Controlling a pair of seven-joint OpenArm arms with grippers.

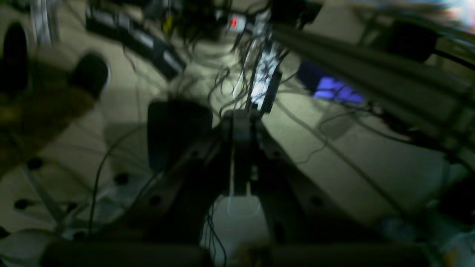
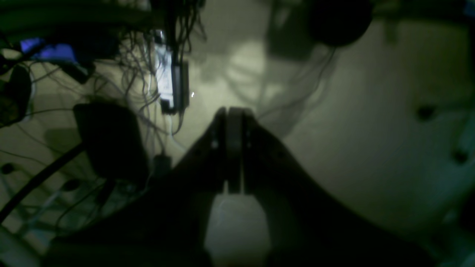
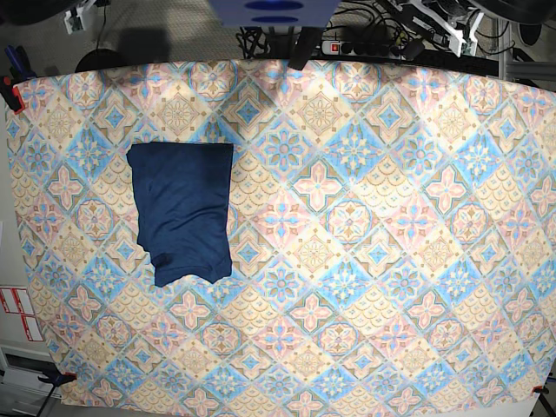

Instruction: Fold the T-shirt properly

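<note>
On patterned cloth [image 3: 365, 261] (left): T-shirt [image 3: 182, 213]

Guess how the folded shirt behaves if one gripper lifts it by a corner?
Probably floppy: the shirt lies flat with soft wrinkles and a wavy lower edge. Its folded layers would likely slide apart. Seemingly light, thin fabric; a push would bunch it on the patterned cloth.

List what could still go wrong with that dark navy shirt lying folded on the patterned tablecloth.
1. The dark navy-blue knit shirt lies as a rough rectangle, but its lower edge is uneven with a notch at the lower left, so the fold may count as untidy.
2. Both arms are mostly out of the base view; the left gripper and right gripper look shut and point at cables and floor, so returning to tidy it risks dragging the thin fabric or the patterned tablecloth.
</note>
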